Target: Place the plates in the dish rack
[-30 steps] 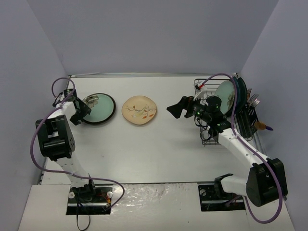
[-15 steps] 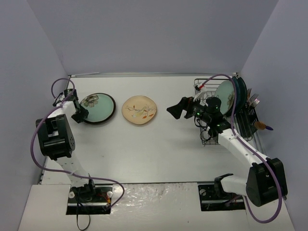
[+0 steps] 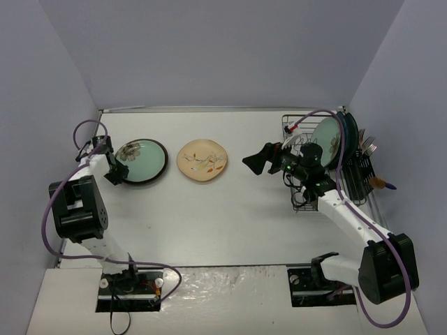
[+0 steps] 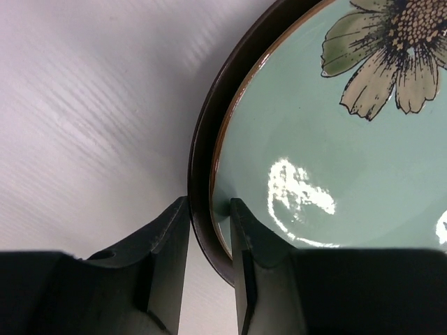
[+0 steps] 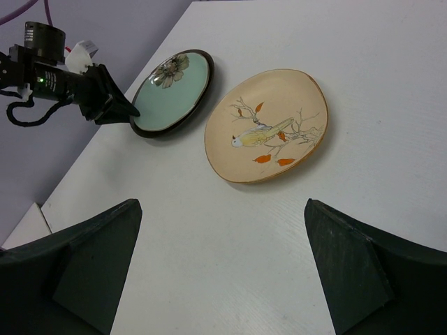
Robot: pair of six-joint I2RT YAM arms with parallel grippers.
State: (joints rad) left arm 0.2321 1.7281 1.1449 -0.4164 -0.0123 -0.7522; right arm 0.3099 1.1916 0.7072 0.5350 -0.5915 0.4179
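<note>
The left gripper (image 4: 209, 208) pinches the dark-rimmed mint plate (image 4: 328, 160), seemingly lying flat, flower up; the right gripper (image 5: 220, 209) gapes wide.

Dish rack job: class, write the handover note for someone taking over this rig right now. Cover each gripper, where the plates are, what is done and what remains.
Left gripper: shut on the left rim of the dark-rimmed mint-green plate, which lies on the table.
Right gripper: open, empty, hovering between the cream bird plate and the dish rack.
Done: a mint-green flower plate stands upright in the rack, with a dark teal plate behind it. How many teal ones, I cannot tell.
Left: rack the gripped plate, then the cream one.
</note>
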